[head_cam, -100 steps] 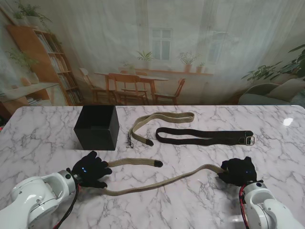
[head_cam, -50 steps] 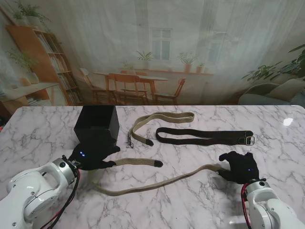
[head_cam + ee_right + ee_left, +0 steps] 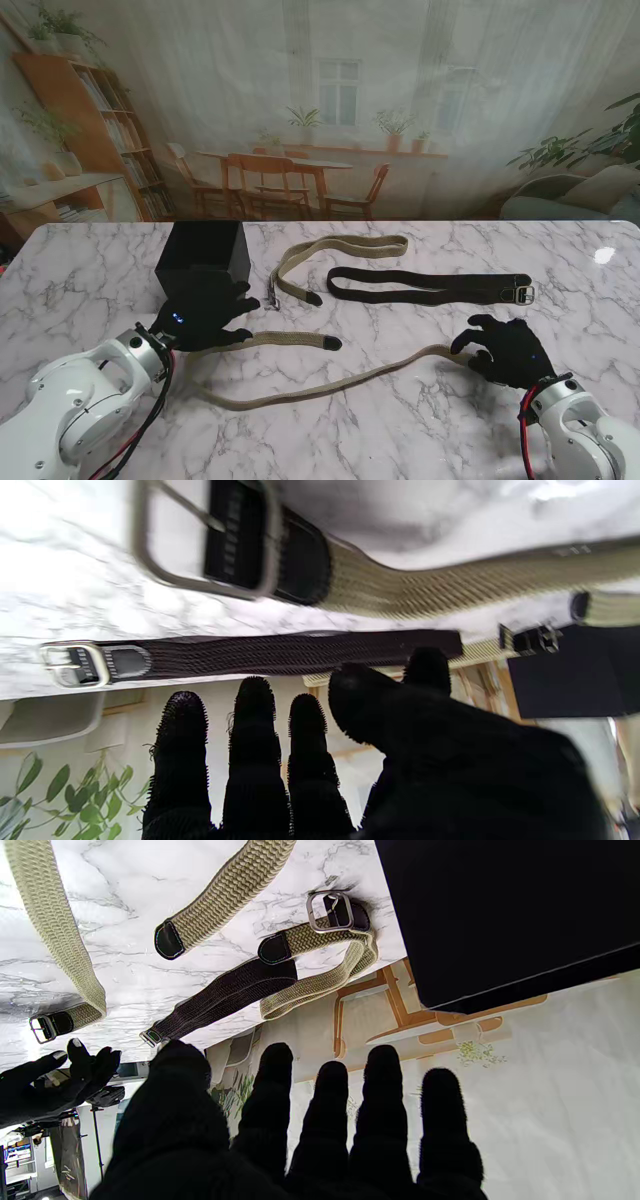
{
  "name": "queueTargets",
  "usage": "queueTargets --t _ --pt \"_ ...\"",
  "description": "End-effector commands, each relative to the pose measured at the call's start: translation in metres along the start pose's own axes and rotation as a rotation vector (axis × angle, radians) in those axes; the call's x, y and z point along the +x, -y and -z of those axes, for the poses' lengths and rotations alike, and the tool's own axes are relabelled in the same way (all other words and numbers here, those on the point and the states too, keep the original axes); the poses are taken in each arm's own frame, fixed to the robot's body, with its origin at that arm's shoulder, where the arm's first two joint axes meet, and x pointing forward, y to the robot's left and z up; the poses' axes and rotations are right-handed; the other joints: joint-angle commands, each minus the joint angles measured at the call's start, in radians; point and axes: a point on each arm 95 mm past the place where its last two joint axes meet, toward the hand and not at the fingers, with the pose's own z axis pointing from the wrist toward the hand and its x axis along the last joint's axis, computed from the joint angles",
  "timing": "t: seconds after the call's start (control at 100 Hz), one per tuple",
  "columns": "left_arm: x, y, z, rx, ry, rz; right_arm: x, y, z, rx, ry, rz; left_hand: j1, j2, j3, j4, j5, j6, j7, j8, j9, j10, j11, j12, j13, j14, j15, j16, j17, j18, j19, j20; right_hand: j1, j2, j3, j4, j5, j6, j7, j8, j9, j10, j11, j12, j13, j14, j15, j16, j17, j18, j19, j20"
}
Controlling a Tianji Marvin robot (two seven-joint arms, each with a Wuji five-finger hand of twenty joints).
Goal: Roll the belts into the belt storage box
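Observation:
The black belt storage box [image 3: 203, 265] stands at the left, its dark side large in the left wrist view [image 3: 500, 915]. The nearest beige belt [image 3: 300, 392] lies folded, its dark tip [image 3: 330, 343] in the middle and its buckle end [image 3: 210, 540] by my right hand. My left hand [image 3: 205, 315] hovers open, fingers spread, between this belt and the box. My right hand [image 3: 505, 350] is open over the buckle end, holding nothing. A second beige belt [image 3: 340, 248] and a dark brown belt [image 3: 430, 287] lie flat farther from me.
The second beige belt's buckle [image 3: 327, 912] lies close to the box's right side. The brown belt's buckle [image 3: 524, 294] points right, just beyond my right hand. Bare marble table [image 3: 90, 270] lies left of the box.
My left hand moved up away from the belt's fold. My right hand opened and shifted slightly right off the buckle end.

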Motion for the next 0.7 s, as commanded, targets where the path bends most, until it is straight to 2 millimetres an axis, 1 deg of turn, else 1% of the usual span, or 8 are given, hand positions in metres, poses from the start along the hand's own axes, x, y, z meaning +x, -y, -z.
queueTargets --t 0.0,0.19,0.27,0.38,0.49,0.57,0.62,0.69 --pt "0.002 -0.003 -0.001 -0.017 -0.009 0.001 -0.002 0.006 0.002 0.033 0.004 0.024 -0.006 0.045 -0.023 0.001 -0.024 0.018 -0.018 0.006 -0.033 0.023 -0.021 -0.001 -0.015 0.019 -0.015 -0.006 -0.011 0.045 -0.027 -0.004 0.05 0.01 0.074 0.026 0.032 -0.037 0.023 0.027 -0.046 -0.004 -0.023 -0.012 -0.034 0.011 -0.054 -0.026 -0.019 0.012 -0.022 -0.01" --pt "0.004 -0.004 -0.002 -0.021 -0.014 0.003 -0.01 0.015 -0.004 0.078 0.044 0.043 -0.006 0.048 -0.022 0.001 -0.027 0.019 -0.02 0.007 -0.035 0.024 -0.022 0.001 -0.015 0.018 -0.013 -0.003 -0.014 0.046 -0.031 -0.001 0.109 0.054 0.107 0.01 0.043 -0.034 0.009 0.053 -0.071 -0.011 -0.008 -0.011 -0.006 0.038 -0.049 -0.042 0.042 0.026 0.007 0.002" --pt "0.004 -0.004 -0.001 -0.025 -0.014 0.002 -0.013 0.018 -0.006 0.084 0.063 0.047 -0.008 0.048 -0.023 0.001 -0.027 0.018 -0.02 0.008 -0.031 0.023 -0.021 0.003 -0.016 0.018 -0.013 -0.002 -0.023 0.051 -0.039 -0.002 0.118 0.048 0.132 0.002 0.023 -0.034 -0.001 0.052 -0.085 -0.007 0.005 -0.008 0.031 0.014 -0.018 -0.033 0.085 0.037 0.047 0.014" --pt "0.004 -0.005 -0.001 -0.032 -0.018 -0.004 -0.018 0.021 -0.006 0.093 0.08 0.06 -0.007 0.05 -0.022 0.001 -0.028 0.019 -0.021 0.008 -0.031 0.024 -0.022 0.004 -0.016 0.019 -0.013 -0.001 -0.023 0.054 -0.043 0.0 0.134 0.036 0.147 -0.008 -0.025 -0.038 -0.002 0.045 -0.091 0.0 0.027 -0.003 0.108 -0.026 0.078 0.031 0.152 0.028 0.134 0.043" --pt "0.004 -0.005 -0.001 -0.035 -0.02 -0.003 -0.022 0.023 -0.005 0.105 0.091 0.075 -0.007 0.05 -0.023 0.001 -0.027 0.017 -0.021 0.009 -0.029 0.022 -0.021 0.005 -0.016 0.019 -0.013 -0.001 -0.025 0.055 -0.047 0.001 0.134 0.027 0.163 -0.01 -0.081 -0.02 -0.005 0.025 -0.049 0.009 0.064 0.011 0.206 -0.046 0.213 0.127 0.22 -0.028 0.241 0.092" --pt "0.005 -0.006 -0.002 -0.037 -0.02 -0.003 -0.023 0.023 -0.005 0.112 0.092 0.078 -0.007 0.051 -0.023 0.001 -0.025 0.018 -0.02 0.01 -0.028 0.022 -0.021 0.005 -0.015 0.019 -0.013 0.0 -0.027 0.055 -0.05 0.002 0.123 0.005 0.194 -0.005 -0.131 0.061 -0.019 0.0 0.009 0.023 0.108 0.031 0.272 -0.059 0.295 0.177 0.276 -0.073 0.308 0.118" --pt "0.005 -0.006 -0.002 -0.038 -0.02 -0.002 -0.023 0.023 -0.004 0.127 0.093 0.07 -0.006 0.051 -0.022 0.001 -0.024 0.019 -0.02 0.01 -0.028 0.022 -0.021 0.006 -0.016 0.019 -0.013 0.0 -0.026 0.056 -0.051 0.003 0.118 -0.025 0.209 -0.01 -0.15 0.164 -0.024 -0.021 0.036 0.031 0.134 0.052 0.292 -0.059 0.325 0.201 0.298 -0.088 0.328 0.121" --pt "0.005 -0.006 -0.002 -0.041 -0.019 -0.002 -0.023 0.023 -0.003 0.148 0.094 0.058 -0.006 0.051 -0.022 0.001 -0.02 0.017 -0.018 0.011 -0.027 0.021 -0.021 0.006 -0.015 0.019 -0.013 0.0 -0.027 0.056 -0.053 0.004 0.12 -0.086 0.224 -0.044 -0.16 0.312 -0.028 -0.054 0.043 0.047 0.163 0.095 0.313 -0.06 0.353 0.25 0.323 -0.098 0.382 0.007"
